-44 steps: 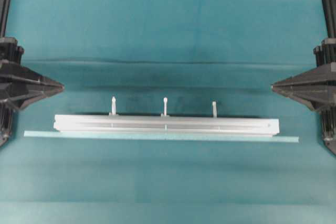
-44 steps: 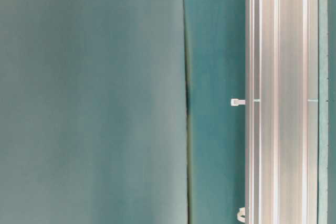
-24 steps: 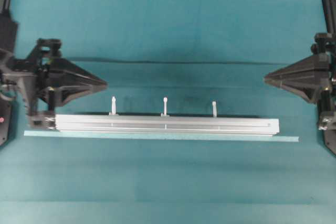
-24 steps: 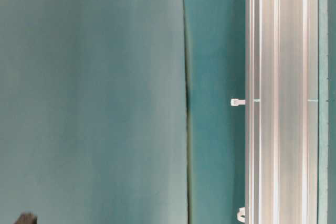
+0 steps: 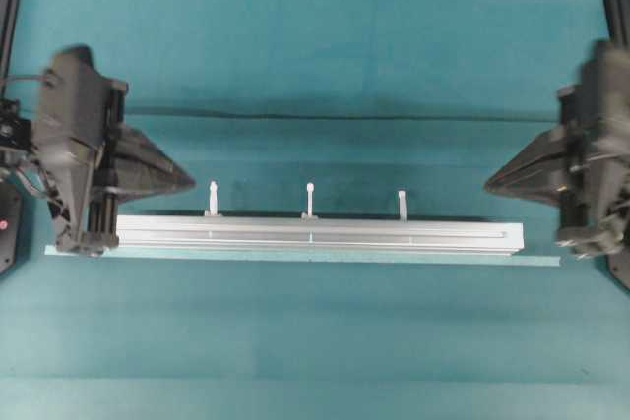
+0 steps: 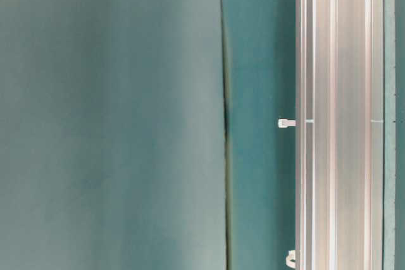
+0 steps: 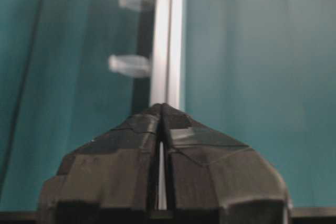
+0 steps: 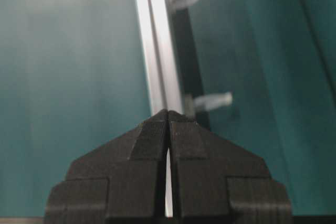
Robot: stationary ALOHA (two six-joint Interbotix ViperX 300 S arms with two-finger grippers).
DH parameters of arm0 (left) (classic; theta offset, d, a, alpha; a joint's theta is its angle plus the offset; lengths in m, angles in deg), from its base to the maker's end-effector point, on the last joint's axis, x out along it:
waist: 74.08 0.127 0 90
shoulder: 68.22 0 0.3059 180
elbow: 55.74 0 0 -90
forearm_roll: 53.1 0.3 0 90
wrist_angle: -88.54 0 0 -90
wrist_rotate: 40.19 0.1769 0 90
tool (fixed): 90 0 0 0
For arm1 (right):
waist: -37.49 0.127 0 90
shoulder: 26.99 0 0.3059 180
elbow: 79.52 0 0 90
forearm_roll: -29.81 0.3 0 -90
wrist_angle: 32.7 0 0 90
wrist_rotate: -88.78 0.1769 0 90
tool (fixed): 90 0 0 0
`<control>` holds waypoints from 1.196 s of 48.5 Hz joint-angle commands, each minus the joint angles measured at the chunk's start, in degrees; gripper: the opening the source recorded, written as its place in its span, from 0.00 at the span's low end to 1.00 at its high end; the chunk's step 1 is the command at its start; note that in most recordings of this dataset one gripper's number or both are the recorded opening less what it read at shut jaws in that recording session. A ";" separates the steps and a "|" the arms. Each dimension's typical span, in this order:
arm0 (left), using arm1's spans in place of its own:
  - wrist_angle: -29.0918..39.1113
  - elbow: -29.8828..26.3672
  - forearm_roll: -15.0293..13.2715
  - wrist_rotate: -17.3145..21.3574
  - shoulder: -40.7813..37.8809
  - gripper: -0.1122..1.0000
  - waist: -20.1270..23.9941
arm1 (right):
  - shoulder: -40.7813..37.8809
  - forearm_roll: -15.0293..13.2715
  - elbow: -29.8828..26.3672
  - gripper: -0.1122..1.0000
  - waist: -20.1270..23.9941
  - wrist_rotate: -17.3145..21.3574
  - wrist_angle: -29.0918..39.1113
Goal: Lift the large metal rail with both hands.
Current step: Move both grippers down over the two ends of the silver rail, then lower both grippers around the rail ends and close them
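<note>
- One rail (image 5: 313, 235) lies flat on the teal table (image 5: 315, 341), lengthwise across the middle of the overhead view; it also shows in the table-level view (image 6: 338, 118) and in both wrist views (image 7: 168, 40) (image 8: 155, 61).
- Three white pegs stick out from its far side: one toward the left (image 5: 213, 197), one at the middle (image 5: 310, 198), one toward the right (image 5: 402, 204).
- One thin pale strip (image 5: 295, 258) lies along the rail's near side, just beside it, and reaches past both rail ends.
- Two pincers. The left pincer (image 5: 189, 182) points right, its tip just behind the rail near the left peg; its wrist block covers the rail's left end from above. Whether it touches the rail cannot be told.
- In the left wrist view the left pincer (image 7: 161, 107) has its fingers (image 7: 136, 145) pressed together, nothing between them.
- The right pincer (image 5: 489, 184) points left, apart from the rail's right end and behind it; its fingers (image 8: 194, 150) are likewise pressed together on nothing.
- Against the frame half a second back: the left wrist block has swung in over the rail's left end, and its tip has moved nearer the rail. The right pincer has come a little further in and reads blurred. Rail, pegs and strip lie as before.
</note>
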State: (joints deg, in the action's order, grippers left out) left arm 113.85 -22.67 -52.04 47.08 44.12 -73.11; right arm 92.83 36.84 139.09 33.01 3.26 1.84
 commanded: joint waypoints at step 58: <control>24.35 -9.40 0.18 -1.58 -16.00 0.12 -3.34 | -26.10 -0.09 -15.03 0.21 0.79 -2.37 20.57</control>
State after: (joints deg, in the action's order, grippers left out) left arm 139.34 -32.08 -52.04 45.50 27.51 -76.37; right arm 67.16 36.58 124.23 33.62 1.33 23.02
